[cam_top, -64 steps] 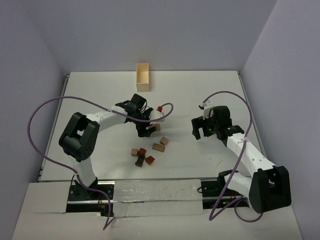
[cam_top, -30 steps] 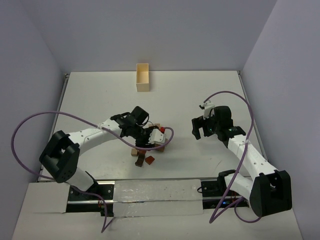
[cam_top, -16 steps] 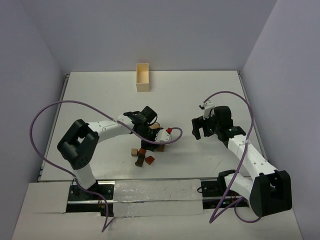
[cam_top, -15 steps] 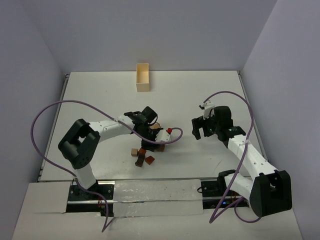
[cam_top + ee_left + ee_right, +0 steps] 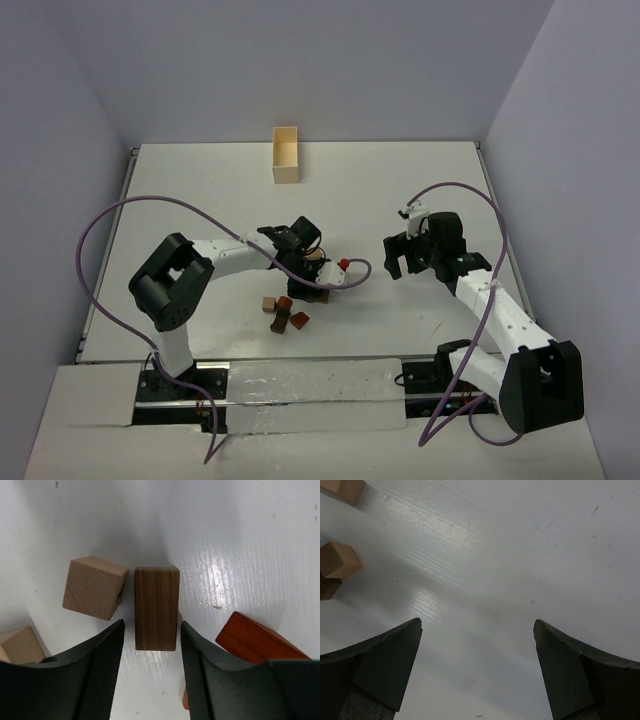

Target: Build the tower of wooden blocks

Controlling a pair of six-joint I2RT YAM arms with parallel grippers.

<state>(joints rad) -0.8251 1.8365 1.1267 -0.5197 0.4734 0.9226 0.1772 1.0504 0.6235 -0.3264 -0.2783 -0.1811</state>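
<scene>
Left gripper (image 5: 152, 630) — jaws apart — straddles a dark brown rectangular wooden block (image 5: 156, 607) toward the near edge of the desk (image 5: 200, 190); right gripper (image 5: 477, 625) hangs spread wide right of the middle.

2 white-black arms (image 5: 232, 253), purple cables (image 5: 450, 183)

The overhead camera sits high above the near edge of the table (image 5: 420, 180), looking down and forward over all of it. The left wrist camera faces down at a slant, very close, between its own jaws onto a dark brown block (image 5: 156, 608). The right wrist camera looks down from slightly farther off. The tan blocks (image 5: 337, 560) at its left edge belong to the cluster of blocks (image 5: 268, 303) seen overhead.
</scene>
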